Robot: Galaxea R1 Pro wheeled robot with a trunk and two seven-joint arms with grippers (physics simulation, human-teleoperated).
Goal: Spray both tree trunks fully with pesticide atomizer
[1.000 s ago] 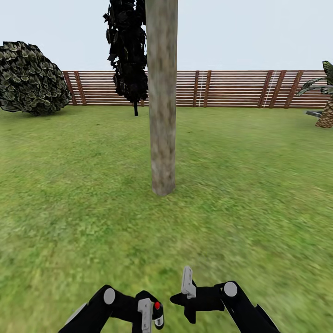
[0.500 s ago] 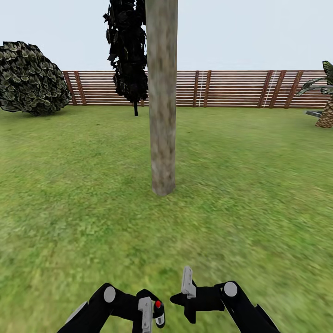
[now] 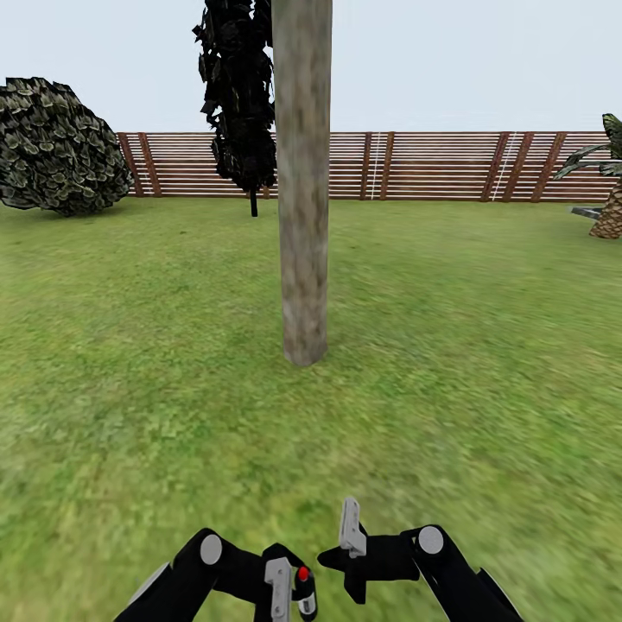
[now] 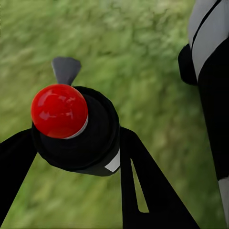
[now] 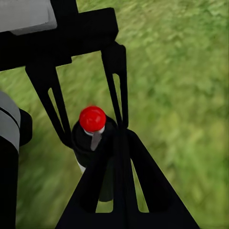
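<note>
My left gripper [image 3: 290, 591] is shut on the pesticide atomizer [image 3: 301, 580], a small black bottle whose top knob shows red, not green. In the left wrist view the atomizer [image 4: 76, 129] sits between the black fingers [image 4: 138, 176] above grass. The right wrist view shows the atomizer [image 5: 93, 136] just past my right gripper [image 5: 119, 138], whose fingers meet with nothing between them. My right gripper [image 3: 330, 559] hangs beside the left one, low over the lawn. A thick pale mottled tree trunk [image 3: 302, 216] stands straight ahead, a few steps away. The second tree [image 3: 238, 95] with dark foliage stands behind it near the fence.
A brown slat fence [image 3: 432, 164] runs across the back. A round bush [image 3: 56, 147] sits at the far left and a palm-like plant [image 3: 609, 207] at the far right. Green lawn [image 3: 475, 345] spreads all around the trunk.
My left gripper with the atomizer has shifted slightly to the right and down. The right arm and the view have not moved.
</note>
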